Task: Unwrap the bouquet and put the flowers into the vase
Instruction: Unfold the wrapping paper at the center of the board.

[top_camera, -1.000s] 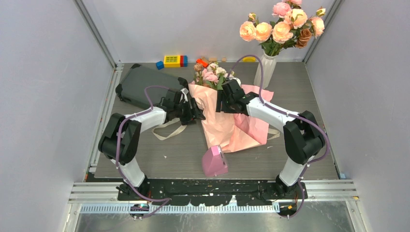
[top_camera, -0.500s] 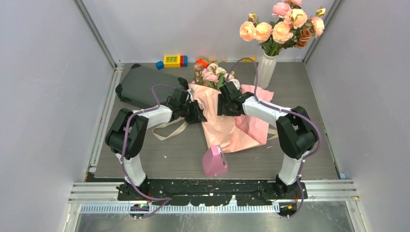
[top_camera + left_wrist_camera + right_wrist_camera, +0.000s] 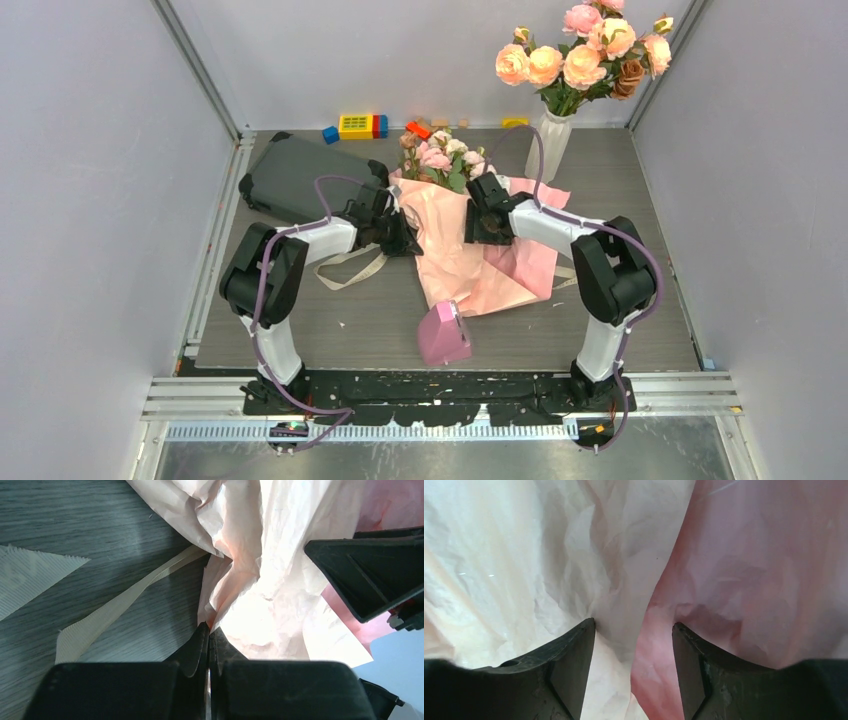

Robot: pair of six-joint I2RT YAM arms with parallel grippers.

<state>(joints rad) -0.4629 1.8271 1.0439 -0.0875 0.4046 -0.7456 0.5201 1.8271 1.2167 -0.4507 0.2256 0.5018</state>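
Two pincers work the bouquet (image 3: 455,265), which lies mid-tabletop (image 3: 600,320) with its paper spread, just beyond the pink wedge (image 3: 443,333).

Left pincer (image 3: 208,630): clenched on a thin fold at the paper's edge, beside the loose ribbon (image 3: 125,607).

Right pincer (image 3: 631,645): released, jaws straddling a crease where the pale and pink sheets meet.

Risks:
- So slight a nip may slip or tear under a hard pull.
- Closing the right pincer here could catch both layers and drag the flowers (image 3: 440,155).
- Farther back, the vase (image 3: 551,145) already carries peach roses (image 3: 585,50). It looks top-heavy with a crowded neck, so a nudge could tip it.
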